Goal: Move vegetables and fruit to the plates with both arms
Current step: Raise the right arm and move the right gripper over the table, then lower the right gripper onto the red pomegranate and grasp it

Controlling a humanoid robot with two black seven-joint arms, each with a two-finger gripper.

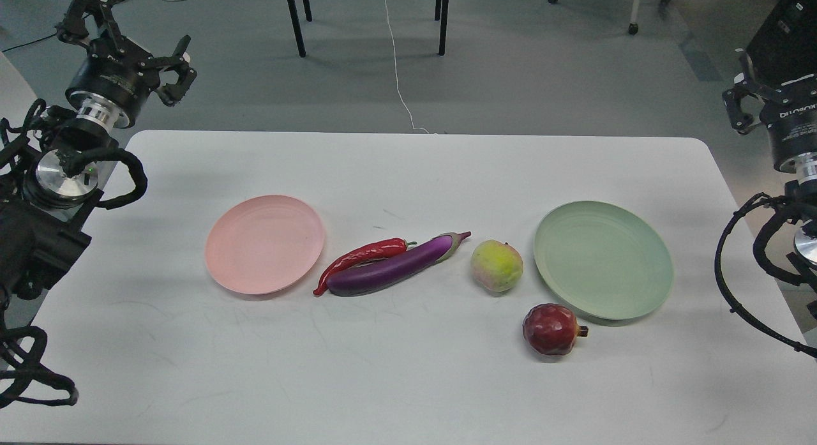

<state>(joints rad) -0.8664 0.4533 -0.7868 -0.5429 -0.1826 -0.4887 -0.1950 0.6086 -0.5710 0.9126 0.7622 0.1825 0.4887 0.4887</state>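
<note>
1. Two plates lie on the white table (pixel 408 381): a pale pink plate (pixel 265 244) left of centre and a pale green plate (pixel 603 260) to the right, both shallow, matte and holding nothing.
2. Between them, near the middle of the frame, lies a long glossy purple eggplant (pixel 392 268), its grey-green stem cap pointing to the upper right.
3. A slimmer, curved red chili pepper (pixel 357 256) lies along the eggplant's left side, touching or nearly touching it, its tip close to the pink plate.
4. A round yellow-green peach (pixel 496 265) with a pink blush sits just left of the green plate.
5. A dark red pomegranate (pixel 550 330) rests below the peach, near the green plate's lower edge, its small crown pointing right.
6. The left gripper (pixel 131 39) hangs at the upper left of the frame, beyond the table's corner, fingers spread wide and holding nothing.
7. The right gripper (pixel 743 103) sits at the right edge, off the table; I cannot tell how its fingers stand.
</note>
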